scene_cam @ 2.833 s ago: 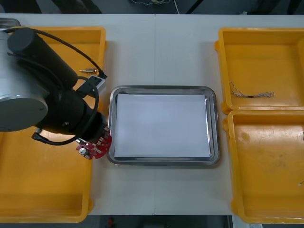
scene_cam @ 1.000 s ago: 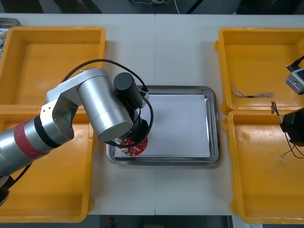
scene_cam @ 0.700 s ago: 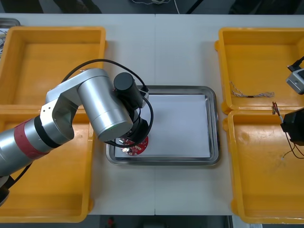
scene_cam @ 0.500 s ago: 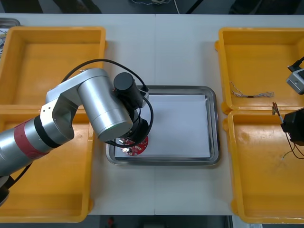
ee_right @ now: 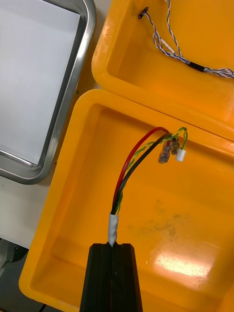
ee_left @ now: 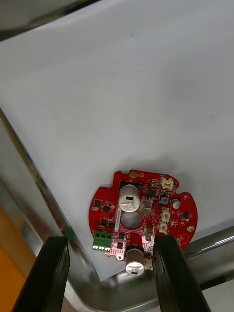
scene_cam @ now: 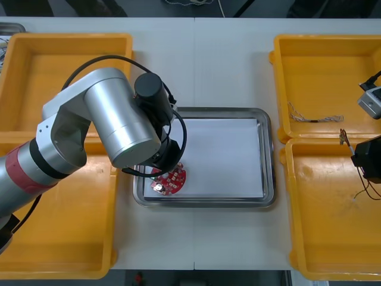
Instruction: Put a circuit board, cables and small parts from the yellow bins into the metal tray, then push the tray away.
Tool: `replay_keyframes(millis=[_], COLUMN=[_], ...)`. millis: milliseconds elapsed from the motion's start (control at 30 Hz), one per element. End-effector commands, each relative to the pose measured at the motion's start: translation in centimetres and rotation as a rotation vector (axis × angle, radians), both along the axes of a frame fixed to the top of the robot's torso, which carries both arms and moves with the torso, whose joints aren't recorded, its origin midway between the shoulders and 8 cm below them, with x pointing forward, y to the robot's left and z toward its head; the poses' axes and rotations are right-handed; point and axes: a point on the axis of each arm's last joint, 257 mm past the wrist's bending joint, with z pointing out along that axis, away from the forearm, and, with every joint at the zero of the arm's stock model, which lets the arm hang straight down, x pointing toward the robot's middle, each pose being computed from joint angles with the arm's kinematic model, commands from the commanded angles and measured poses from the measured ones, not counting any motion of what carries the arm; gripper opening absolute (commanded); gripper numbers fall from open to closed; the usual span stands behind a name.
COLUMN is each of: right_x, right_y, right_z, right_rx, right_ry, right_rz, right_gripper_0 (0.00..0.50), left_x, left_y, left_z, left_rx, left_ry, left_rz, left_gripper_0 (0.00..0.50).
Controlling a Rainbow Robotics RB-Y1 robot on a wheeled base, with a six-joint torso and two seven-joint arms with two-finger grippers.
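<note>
- The left gripper (ee_left: 109, 240) hangs over the metal tray (scene_cam: 268, 156), down at the 7 o'clock corner in the front view. Its jaws are spread wide and gripping nothing.
- The circuit board (ee_left: 144, 217) lies flat on the tray's white liner (ee_left: 122, 87), just ahead of and between those open fingers (ee_left: 54, 273), close to the rim. So that part looks done to me.
- The right gripper (ee_right: 114, 247) is over the near right bin (scene_cam: 333, 232), clamped on the red and yellow cable (ee_right: 139, 163). The wires stick out ahead of the fingertips, with the plug ends dangling free above the bin floor.
- Key bit: in the front view the tray sits at 9 o'clock from the right gripper, and the held cable runs roughly 12-to-6. I'd guess a straight carry toward 9 o'clock drops it on the open right half of the liner, well apart from the board.
- A twisted blue and white cable (scene_cam: 315, 119) waits in the far right bin (scene_cam: 327, 65), nearer the right arm.
</note>
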Motion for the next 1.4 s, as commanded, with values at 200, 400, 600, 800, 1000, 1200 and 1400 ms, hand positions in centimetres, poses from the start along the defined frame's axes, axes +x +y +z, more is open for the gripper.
replay_keyframes(millis=[200,400,600,800,1000,1200,1400], right_x=[0.4,0.9,1.6,1.9,2.0,2.0,2.5], right_y=[0.0,2.2,5.3,8.9,12.9,17.7,20.8], right_z=[1.5,2.0,2.7,2.9,2.9,2.0,1.3], right_rx=[-0.067,-0.083,-0.116,-0.171,-0.195,-0.199,-0.286], right_ry=[-0.032,-0.039,-0.053,-0.062,-0.076,-0.052,-0.106], right_rz=[0.08,0.159,0.262,0.379,0.496,0.618,0.78], right_gripper_0=[0.0,0.0,0.0,0.0,0.0,0.0,0.0], left_x=[1.5,2.6,3.8,5.4,7.0,8.9,10.6], left_y=[0.2,2.8,6.3,10.0,12.9,15.9,18.2], left_z=[7.8,10.5,11.7,12.8,14.0,14.6,14.2], left_rx=[-0.067,-0.091,-0.067,-0.051,-0.04,0.006,0.029], left_ry=[-0.066,-0.07,-0.069,-0.065,-0.066,-0.07,-0.084], left_rz=[0.072,0.119,0.128,0.14,0.139,0.127,0.116], left_gripper_0=[0.5,0.5,0.5,0.5,0.5,0.5,0.5])
